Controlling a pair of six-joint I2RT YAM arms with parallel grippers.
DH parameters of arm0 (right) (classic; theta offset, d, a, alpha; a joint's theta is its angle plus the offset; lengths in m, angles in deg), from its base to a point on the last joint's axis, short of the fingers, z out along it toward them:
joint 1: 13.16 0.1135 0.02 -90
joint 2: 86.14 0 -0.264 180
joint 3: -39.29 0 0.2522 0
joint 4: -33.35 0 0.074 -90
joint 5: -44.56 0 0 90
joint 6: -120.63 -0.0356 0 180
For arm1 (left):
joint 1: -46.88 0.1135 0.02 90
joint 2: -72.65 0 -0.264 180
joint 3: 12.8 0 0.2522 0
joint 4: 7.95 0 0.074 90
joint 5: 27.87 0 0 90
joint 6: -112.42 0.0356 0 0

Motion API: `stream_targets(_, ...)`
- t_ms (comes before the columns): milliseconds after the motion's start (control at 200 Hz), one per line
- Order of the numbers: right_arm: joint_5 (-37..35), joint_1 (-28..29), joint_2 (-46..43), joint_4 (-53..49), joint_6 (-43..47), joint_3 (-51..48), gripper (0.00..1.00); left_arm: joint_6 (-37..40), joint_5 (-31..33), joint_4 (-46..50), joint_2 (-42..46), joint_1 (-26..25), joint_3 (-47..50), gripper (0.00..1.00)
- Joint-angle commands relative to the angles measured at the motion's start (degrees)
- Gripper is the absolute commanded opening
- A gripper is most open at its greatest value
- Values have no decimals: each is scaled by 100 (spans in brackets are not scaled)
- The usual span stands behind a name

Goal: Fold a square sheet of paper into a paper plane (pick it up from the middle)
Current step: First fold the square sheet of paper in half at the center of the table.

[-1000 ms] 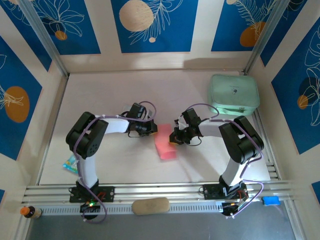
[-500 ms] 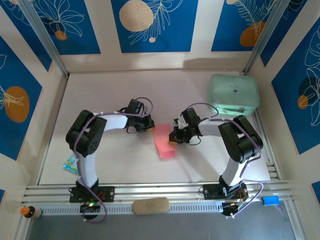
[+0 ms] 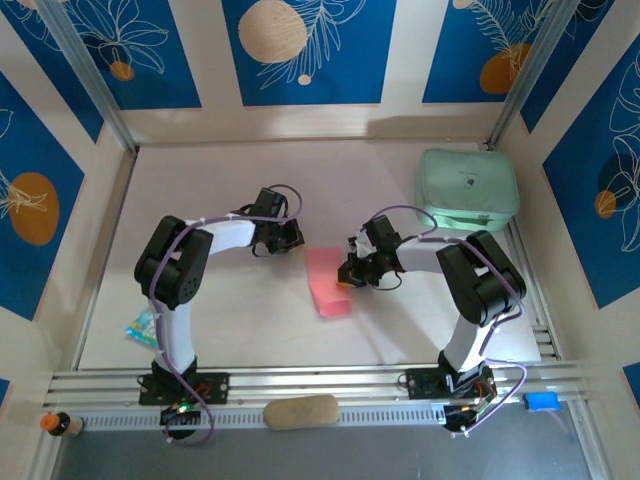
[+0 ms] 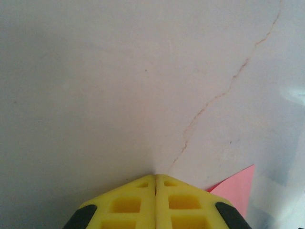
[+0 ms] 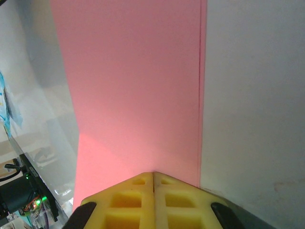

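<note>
Left gripper (image 3: 295, 240): yellow pads pressed together, empty, just beside the far-left corner of the salmon-pink sheet of paper (image 3: 328, 283), which lies doubled into a narrow strip mid-table.

Right gripper (image 3: 344, 279): also closed, with its tip over the strip's right edge.

Judgement: creasing. Run the tip flat along the edge, keeping the layers aligned.

White tabletop (image 4: 119, 86) has a hairline crack (image 4: 214, 98). Blue leaf-patterned wall panels (image 3: 300, 50) surround it.

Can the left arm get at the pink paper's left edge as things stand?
Probably yes. The left gripper, shut, sits just beside the pink paper's far-left corner with only bare table between them. The right gripper rests at the opposite edge, out of the way.
</note>
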Motion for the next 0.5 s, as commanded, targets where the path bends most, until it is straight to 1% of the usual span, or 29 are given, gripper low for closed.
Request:
stream_targets(0,-701,-11,237,-756,-87,-186,0,56,60,156,532,-4,122,7)
stream_targets(215,-805,-3,77,-784,-160,-209,0,86,-392,47,1378,-265,708,7)
stream_targets(495,-828,-4,42,-704,-202,-300,0,69,-396,-19,2275,-535,1503,7)
